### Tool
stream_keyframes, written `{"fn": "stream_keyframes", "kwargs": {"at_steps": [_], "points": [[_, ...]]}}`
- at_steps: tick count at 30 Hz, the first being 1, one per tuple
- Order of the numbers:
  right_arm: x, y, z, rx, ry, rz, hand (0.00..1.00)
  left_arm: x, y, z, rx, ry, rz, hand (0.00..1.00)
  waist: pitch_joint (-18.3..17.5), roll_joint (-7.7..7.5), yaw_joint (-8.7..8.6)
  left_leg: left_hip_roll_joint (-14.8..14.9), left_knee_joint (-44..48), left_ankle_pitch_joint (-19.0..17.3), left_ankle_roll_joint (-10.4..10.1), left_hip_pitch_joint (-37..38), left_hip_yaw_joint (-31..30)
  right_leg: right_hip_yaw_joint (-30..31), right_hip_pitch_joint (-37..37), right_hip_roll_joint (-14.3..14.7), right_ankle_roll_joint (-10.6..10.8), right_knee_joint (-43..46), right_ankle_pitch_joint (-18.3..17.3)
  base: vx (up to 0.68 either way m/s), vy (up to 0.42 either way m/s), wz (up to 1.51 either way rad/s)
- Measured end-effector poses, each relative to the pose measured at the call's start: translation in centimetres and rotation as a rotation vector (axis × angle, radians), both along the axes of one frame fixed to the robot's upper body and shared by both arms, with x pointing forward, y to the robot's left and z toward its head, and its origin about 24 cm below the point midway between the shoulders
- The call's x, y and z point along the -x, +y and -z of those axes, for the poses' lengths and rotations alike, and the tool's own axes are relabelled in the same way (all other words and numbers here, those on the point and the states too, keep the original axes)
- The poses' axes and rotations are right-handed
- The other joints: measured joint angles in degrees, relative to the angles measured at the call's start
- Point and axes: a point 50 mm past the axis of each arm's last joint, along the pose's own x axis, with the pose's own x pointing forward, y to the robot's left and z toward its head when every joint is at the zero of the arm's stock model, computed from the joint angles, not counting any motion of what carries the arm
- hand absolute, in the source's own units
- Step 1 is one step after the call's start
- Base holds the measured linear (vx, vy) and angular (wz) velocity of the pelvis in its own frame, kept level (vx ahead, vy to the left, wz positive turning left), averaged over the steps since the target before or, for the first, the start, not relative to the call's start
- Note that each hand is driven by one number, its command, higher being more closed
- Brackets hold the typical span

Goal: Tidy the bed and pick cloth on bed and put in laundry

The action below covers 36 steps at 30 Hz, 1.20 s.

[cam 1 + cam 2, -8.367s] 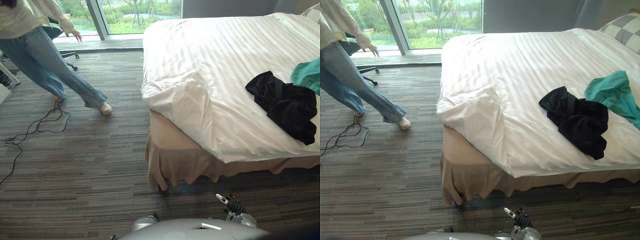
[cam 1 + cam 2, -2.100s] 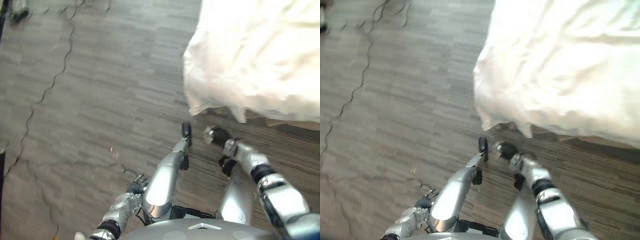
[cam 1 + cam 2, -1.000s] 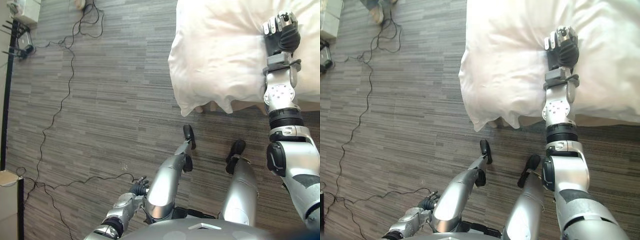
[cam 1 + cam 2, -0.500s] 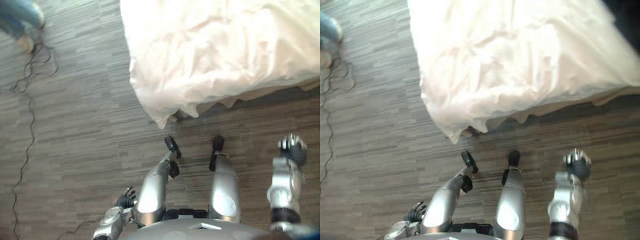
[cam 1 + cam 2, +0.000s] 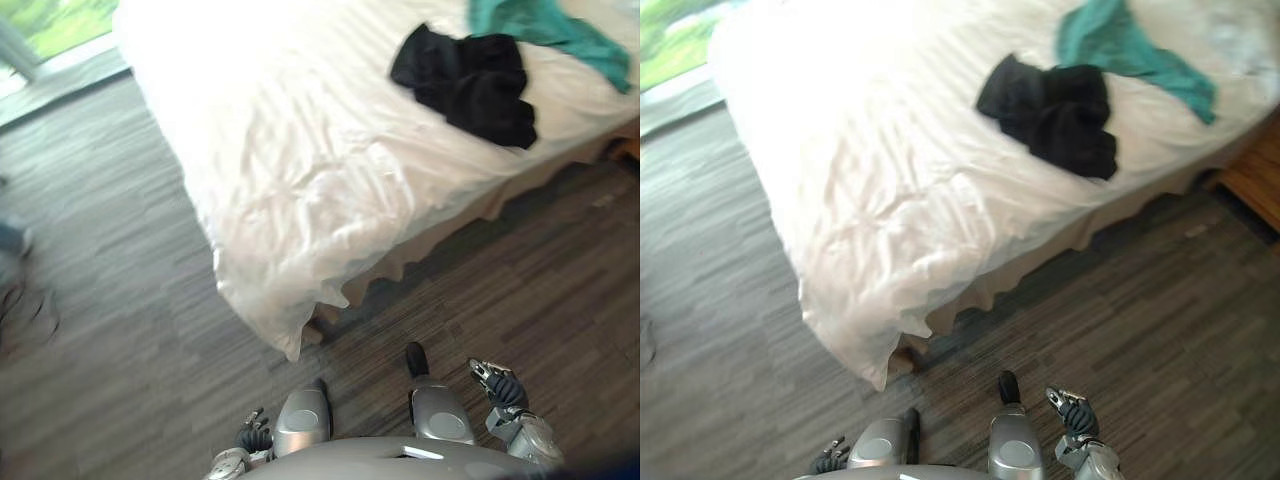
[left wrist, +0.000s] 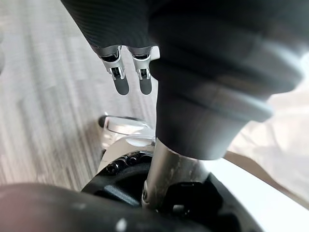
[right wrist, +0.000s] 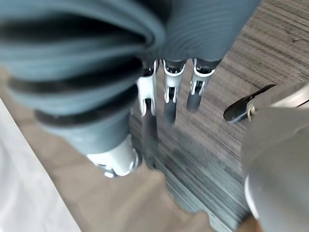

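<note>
Left robot hand [image 5: 252, 437] is low at the near left of the head view, over the carpet [image 5: 110, 300]. The wrist view shows its fingers [image 6: 121, 83] straight and hanging loose: released, nothing in them, touching nothing.

Right robot hand [image 5: 500, 388] is the same. It's low at the near right above the carpet, fingers [image 7: 170, 89] extended and relaxed, empty. Both hands are well apart from the bed [image 5: 840, 150].

The black cloth [image 5: 465, 80] lies crumpled on the white duvet [image 5: 290, 160], on the right part of the bed near the edge that faces the robot. The teal cloth [image 5: 545, 28] is just behind it, further in. Their edges look to be touching, but I can't tell which lies on top.

The duvet is rumpled around the near corner and hangs over that corner close to the carpet. A beige bed skirt [image 5: 470, 212] shows below the duvet along the side. There's a window [image 5: 45, 25] at the far left corner, with green outside.
</note>
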Motion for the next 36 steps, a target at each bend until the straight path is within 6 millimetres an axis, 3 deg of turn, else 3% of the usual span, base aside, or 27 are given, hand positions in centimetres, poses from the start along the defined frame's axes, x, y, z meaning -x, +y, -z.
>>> {"fn": "stream_keyframes", "kwargs": {"at_steps": [2, 3, 5, 7, 8, 9, 10, 11, 13, 15, 16, 17, 18, 19, 20, 22, 26, 28, 31, 32, 33, 34, 35, 36], "points": [[1.2, 0.6, 0.4, -0.020, 0.023, 0.032, 0.00, 0.1, 0.7, -0.1, -0.028, 0.009, 0.029, 0.00, -0.45, -2.09, -0.59, -0.81, 0.05, -0.50, 0.80, 1.44, 3.34, 0.91, -0.06, -1.04, -1.85, -0.97, 0.06, -0.06, 0.204, -0.83], [1.8, 1.0, 0.6, -0.033, 0.031, 0.037, 0.00, 0.3, 1.0, 0.0, -0.037, 0.025, 0.037, 0.00, -1.08, -2.83, -0.69, -0.99, 0.00, -0.83, 1.26, 2.18, 5.35, 0.86, -0.49, -1.21, -4.39, -0.74, -0.51, -0.05, 0.157, -0.88], [2.7, 2.0, 1.0, -0.059, 0.050, 0.051, 0.00, 0.6, 1.1, 0.1, -0.032, 0.050, 0.030, 0.00, -1.12, -2.24, -0.93, 0.23, -0.67, -0.78, 2.17, 3.86, 8.90, -3.17, -2.00, -1.21, -9.12, 2.40, -3.56, 0.00, 0.084, -0.89], [3.4, 3.1, 1.4, -0.088, 0.067, 0.042, 0.00, 1.1, 1.1, 0.2, -0.025, 0.074, 0.002, 0.00, -1.37, -2.08, -1.23, 1.30, -1.05, -0.71, 2.08, 5.83, 11.85, -12.10, -4.16, -0.87, -8.44, 13.56, -2.52, 0.09, 0.016, -0.74], [4.2, 3.3, 1.5, -0.090, 0.083, 0.033, 0.00, 1.2, 1.1, 0.2, -0.020, 0.072, -0.021, 0.00, -1.82, -2.92, -0.87, 0.61, -1.02, -1.46, 1.69, 7.48, 13.40, -17.75, -4.02, -1.53, -5.30, 15.21, -0.13, 0.10, 0.052, -0.75], [4.1, 3.3, 1.5, -0.088, 0.078, 0.029, 0.00, 1.1, 1.3, 0.2, -0.023, 0.070, -0.037, 0.00, -1.89, -2.68, -0.76, 0.68, -1.30, -1.46, 1.94, 8.00, 14.41, -18.13, -4.27, -1.02, -5.74, 14.53, 1.39, 0.05, 0.100, -1.12], [3.8, 3.2, 1.4, -0.076, 0.056, 0.021, 0.00, 1.4, 0.7, 0.4, -0.012, 0.097, -0.024, 0.00, -2.73, -1.07, -0.69, 1.32, -4.08, 0.25, 3.62, 8.08, 15.15, -18.28, -4.00, 0.54, -7.37, 9.99, 4.66, 0.03, 0.021, -1.08], [2.8, 2.9, 1.3, -0.072, 0.033, 0.018, 0.00, 1.8, 0.4, 0.4, -0.005, 0.104, -0.036, 0.00, -2.41, -1.03, -1.07, 1.63, -6.24, 1.52, 2.63, 9.16, 18.48, -23.99, -5.37, -0.41, -8.53, 17.28, -1.52, 0.03, -0.007, -0.98], [3.2, 2.5, 1.3, -0.067, 0.040, 0.035, 0.00, 1.6, 0.7, 0.4, -0.012, 0.103, -0.031, 0.00, -1.72, -1.54, -1.56, 0.45, -6.80, 1.93, 2.52, 12.04, 21.58, -32.94, -4.65, -3.84, -9.70, 29.43, -10.96, 0.05, -0.003, -0.98], [2.7, 2.6, 1.2, -0.054, 0.033, 0.000, 0.00, 1.6, 0.6, 0.4, -0.008, 0.111, -0.037, 0.00, -1.98, -2.12, -0.74, -0.55, -5.90, 2.11, 3.16, 13.03, 23.22, -35.09, -3.15, -2.47, -11.20, 26.21, -10.20, -0.03, -0.009, -1.42], [1.6, 2.5, 1.0, -0.038, 0.020, -0.036, 0.00, 2.0, 0.0, 0.6, 0.010, 0.129, -0.042, 0.00, -3.11, 0.43, -0.50, 1.25, -7.24, 2.62, 4.30, 13.05, 24.03, -34.05, -1.72, 0.55, -10.34, 20.46, -9.08, -0.05, -0.105, -1.17], [1.4, 2.2, 1.0, -0.034, 0.017, -0.031, 0.00, 2.3, -0.3, 0.7, 0.017, 0.136, -0.047, 0.00, -3.09, 0.88, -1.32, 1.57, -7.99, 2.17, 3.50, 13.14, 25.04, -35.70, -2.03, -0.47, -12.03, 24.32, -12.26, -0.03, -0.111, -0.90], [1.6, 2.2, 1.1, -0.029, 0.028, -0.032, 0.00, 2.5, -0.1, 0.6, 0.010, 0.140, -0.048, 0.00, -2.62, -0.03, -2.51, 0.78, -8.10, 1.41, 2.18, 13.61, 26.05, -38.22, -1.90, -4.09, -11.54, 31.17, -16.57, 0.00, -0.054, -0.46], [2.7, 2.5, 1.5, -0.042, 0.073, -0.034, 0.00, 2.1, 0.8, 0.4, -0.010, 0.129, -0.039, 0.00, -2.46, -2.42, -1.78, -1.20, -7.55, 1.36, 1.62, 14.12, 27.40, -37.86, 0.50, -4.90, -8.02, 26.84, -19.81, -0.04, -0.074, -0.75], [2.4, 2.5, 1.6, -0.041, 0.083, -0.053, 0.00, 1.5, 0.3, 0.5, -0.002, 0.120, -0.026, 0.00, -2.32, -0.67, -0.69, 0.72, -7.24, 1.00, 1.05, 13.30, 27.86, -36.06, 2.39, -0.53, -8.71, 20.00, -16.42, -0.05, -0.079, -0.91], [1.8, 2.3, 1.4, -0.035, 0.068, -0.062, 0.00, 1.5, -0.3, 0.6, 0.011, 0.123, -0.011, 0.00, -2.83, 0.54, -0.68, 2.11, -7.24, 2.61, 1.55, 12.95, 27.92, -34.10, 5.07, 3.31, -9.79, 10.74, -11.18, -0.09, -0.076, -0.92], [1.9, 2.5, 1.6, -0.032, 0.092, -0.077, 0.00, 1.6, -0.1, 0.6, -0.008, 0.127, 0.025, 0.00, -2.56, 0.25, -1.61, 2.71, -8.02, 3.14, 0.82, 13.34, 28.95, -31.86, 6.30, 5.43, -9.98, 5.03, -7.43, -0.13, -0.031, -0.37], [2.3, 2.5, 1.7, -0.026, 0.117, -0.075, 0.00, 1.4, 0.0, 0.5, -0.013, 0.113, 0.026, 0.00, -2.45, 0.02, -1.07, 2.74, -6.51, 3.14, 0.83, 13.12, 28.84, -30.63, 7.29, 5.78, -9.88, 2.40, -5.43, -0.13, 0.013, -0.18], [2.3, 2.5, 1.9, -0.028, 0.144, -0.092, 0.00, 1.3, 0.1, 0.4, -0.016, 0.090, 0.015, 0.00, -2.17, -1.12, -0.09, 1.28, 0.15, 2.23, 2.24, 10.60, 18.54, -25.76, 8.45, 5.59, -9.59, -0.38, -2.81, -0.11, -0.006, -0.70], [2.2, 2.4, 2.0, -0.025, 0.158, -0.109, 0.00, 1.2, -0.3, 0.5, -0.006, 0.079, 0.011, 0.00, -2.39, -0.29, 0.76, -0.25, -0.86, 1.31, 2.60, 10.70, 11.15, -22.51, 7.94, 6.51, -9.05, -1.75, -1.98, -0.11, 0.017, -1.04], [2.1, 2.2, 2.0, -0.014, 0.162, -0.124, 0.00, 1.2, -0.5, 0.5, 0.000, 0.080, 0.010, 0.00, -2.67, 0.36, 0.92, -0.52, -2.18, 0.78, 2.55, 10.84, 8.68, -20.97, 7.58, 7.41, -8.43, -2.69, -1.51, -0.14, 0.038, -1.39], [1.8, 1.5, 1.7, 0.011, 0.155, -0.146, 0.00, 1.4, -1.1, 0.6, 0.015, 0.092, 0.009, 0.00, -3.42, 2.24, 0.82, 0.94, -6.08, -2.24, 2.93, 10.59, 7.01, -19.48, 6.41, 10.05, -7.77, -4.07, -1.03, -0.10, 0.037, -1.34], [1.1, 1.6, 1.7, 0.004, 0.150, -0.155, 0.00, 1.3, -0.8, 0.6, 0.016, 0.100, 0.002, 0.00, -2.74, 2.96, 1.13, 1.62, -6.00, -2.20, 3.52, 10.70, 9.78, -19.86, 5.26, 9.86, -10.01, -1.06, -1.27, -0.06, 0.033, -1.10], [1.5, 1.6, 1.8, 0.000, 0.163, -0.152, 0.00, 1.4, -0.8, 0.6, 0.018, 0.113, 0.003, 0.00, -2.74, 2.35, 0.23, 1.59, -6.00, -2.11, 3.42, 10.90, 9.98, -19.95, 4.99, 9.52, -10.46, 1.48, -1.70, -0.02, 0.018, -0.56]]}}
